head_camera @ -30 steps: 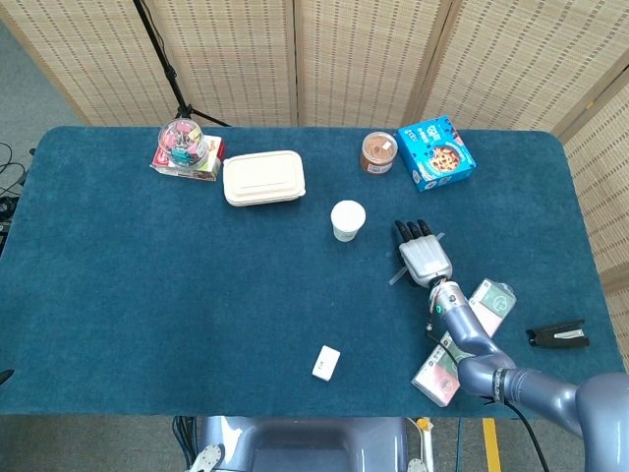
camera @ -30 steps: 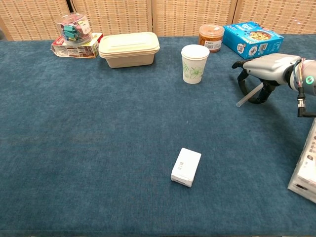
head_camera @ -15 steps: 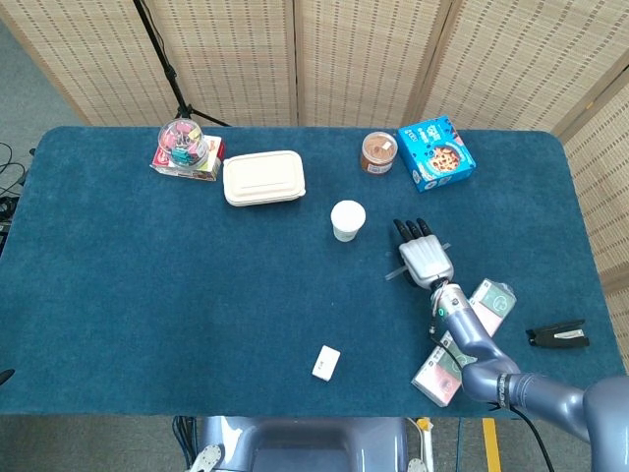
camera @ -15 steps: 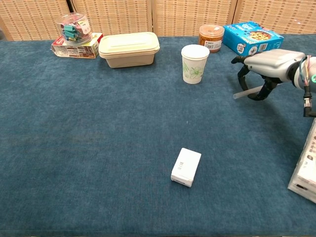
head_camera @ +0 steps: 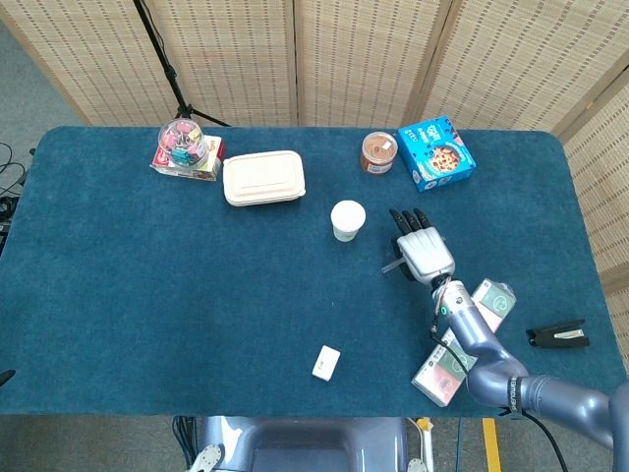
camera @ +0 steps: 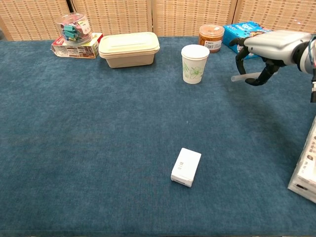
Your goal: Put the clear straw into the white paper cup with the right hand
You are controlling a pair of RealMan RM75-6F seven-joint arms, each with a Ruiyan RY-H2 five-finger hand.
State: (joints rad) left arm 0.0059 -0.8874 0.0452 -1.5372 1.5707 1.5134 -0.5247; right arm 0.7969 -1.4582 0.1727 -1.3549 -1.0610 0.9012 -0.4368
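Note:
The white paper cup [head_camera: 347, 219] [camera: 194, 63] stands upright and open near the table's middle back. To its right my right hand [head_camera: 424, 251] [camera: 269, 50] hovers above the cloth, palm down, fingers curled. It holds the clear straw [camera: 245, 77] [head_camera: 393, 265], which lies almost level with its free end pointing left toward the cup. A gap of blue cloth separates the straw's tip from the cup. Only a fingertip of my left hand shows, at the head view's left edge.
A lidded beige box [head_camera: 262, 177], a tub of clips on a carton [head_camera: 187, 147], a brown jar [head_camera: 377, 151] and a blue snack box [head_camera: 435, 152] line the back. A small white box [head_camera: 326, 362] lies near the front. Packets [head_camera: 491, 303] and a black object [head_camera: 557, 335] sit at right.
My right hand has risen and shifted slightly toward the cup with the straw. The straw has swung from slanting downward to nearly level.

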